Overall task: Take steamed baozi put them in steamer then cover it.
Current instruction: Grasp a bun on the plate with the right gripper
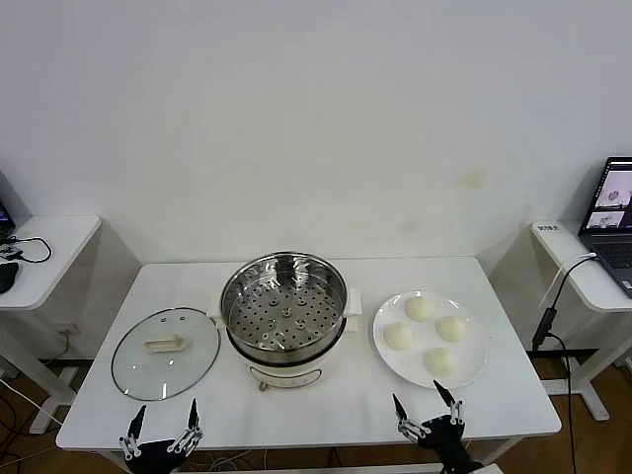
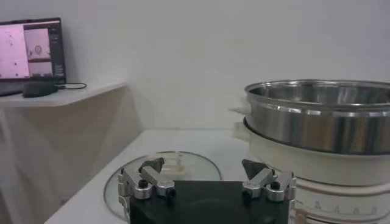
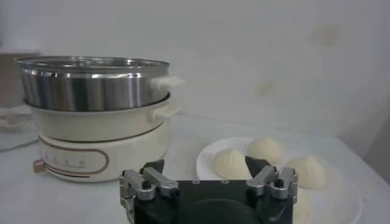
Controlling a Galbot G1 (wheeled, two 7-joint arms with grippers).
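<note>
Flanking steamer: lid, baozi plate (gaps between).

Head camera looks down on the table; both low wrist cameras (near its front edge) share the steamer.

Steamer: bench centre, uncovered.
Glass lid: flat on bench, just left of steamer.
Plate: right of steamer, apart from it.
Steamed baozi: four on plate.
Laptop: side desk, far right.
</note>
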